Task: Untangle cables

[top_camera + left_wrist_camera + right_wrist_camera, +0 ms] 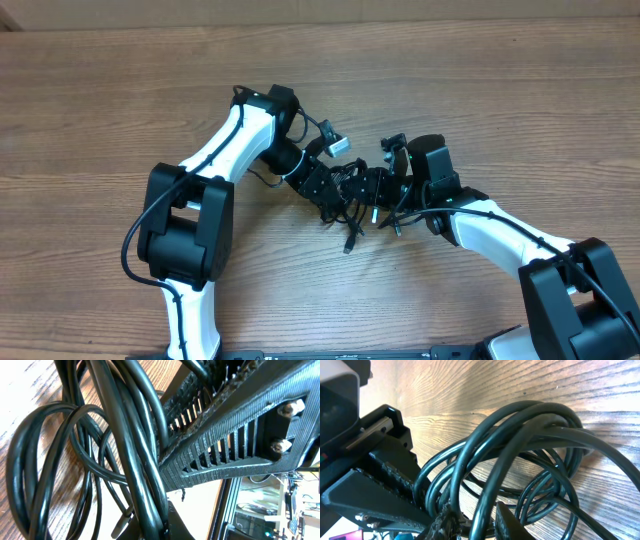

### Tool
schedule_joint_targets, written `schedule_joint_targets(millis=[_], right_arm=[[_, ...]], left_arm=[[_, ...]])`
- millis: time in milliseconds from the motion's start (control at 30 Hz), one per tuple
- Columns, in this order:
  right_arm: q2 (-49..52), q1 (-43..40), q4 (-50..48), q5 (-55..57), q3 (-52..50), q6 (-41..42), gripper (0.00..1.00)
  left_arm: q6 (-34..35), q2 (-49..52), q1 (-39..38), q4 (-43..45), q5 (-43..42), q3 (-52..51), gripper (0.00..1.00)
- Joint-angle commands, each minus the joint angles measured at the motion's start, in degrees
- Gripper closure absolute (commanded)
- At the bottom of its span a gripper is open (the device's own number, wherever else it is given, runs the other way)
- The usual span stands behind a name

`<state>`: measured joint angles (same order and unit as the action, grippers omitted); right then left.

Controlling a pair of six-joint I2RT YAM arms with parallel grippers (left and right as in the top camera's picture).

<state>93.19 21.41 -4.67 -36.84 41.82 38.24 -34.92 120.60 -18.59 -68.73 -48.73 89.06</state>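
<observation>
Cables (pixel 345 195) bunched above worktop (pixel 450 80); left fingers (pixel 225 445) clamp shut on them from nine o'clock, right fingers (pixel 442 522) close in on them from three.

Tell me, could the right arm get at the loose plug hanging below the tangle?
Probably, once freed: the plug hangs bare above the table close by, but the right gripper has the cables between its fingers.

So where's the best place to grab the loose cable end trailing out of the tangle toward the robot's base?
Probably the straight stretch just behind its plug, coming from above: that end hangs above the table, clear of the tangle.
</observation>
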Motion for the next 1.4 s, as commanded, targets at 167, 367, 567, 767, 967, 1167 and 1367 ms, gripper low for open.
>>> schedule_joint_targets(millis=[167,367,567,767,967,1167,1367], right_arm=[[0.3,1.4,-1.1,5.8,-0.2,1.2,0.77],[0.3,1.9,-0.9,6.8,-0.2,1.2,0.96],[-0.1,-1.2,-0.7,0.0,-0.2,0.7,0.96],[-0.3,-8.7,2.4,-7.6,-0.2,0.2,0.96],[-0.3,-15.8,14.8,-1.7,-0.2,-2.7,0.96],[-0.3,-19.3,22.4,8.5,-0.2,-2.6,0.96],[-0.3,-19.8,25.4,14.4,-0.2,-2.0,0.96]], left_arm=[[-0.9,-0.2,0.1,-0.2,-5.4,0.0,0.96],[-1.0,-0.2,0.2,-0.2,-4.3,0.0,0.96],[-0.1,-0.2,0.2,-0.2,5.1,0.0,0.96],[4.0,-0.2,0.2,1.1,11.1,0.0,0.96],[9.5,-0.2,0.2,3.6,16.3,0.0,0.96],[12.7,-0.2,0.2,4.6,19.8,0.0,0.96],[15.8,-0.2,0.2,5.3,23.6,0.0,0.87]])
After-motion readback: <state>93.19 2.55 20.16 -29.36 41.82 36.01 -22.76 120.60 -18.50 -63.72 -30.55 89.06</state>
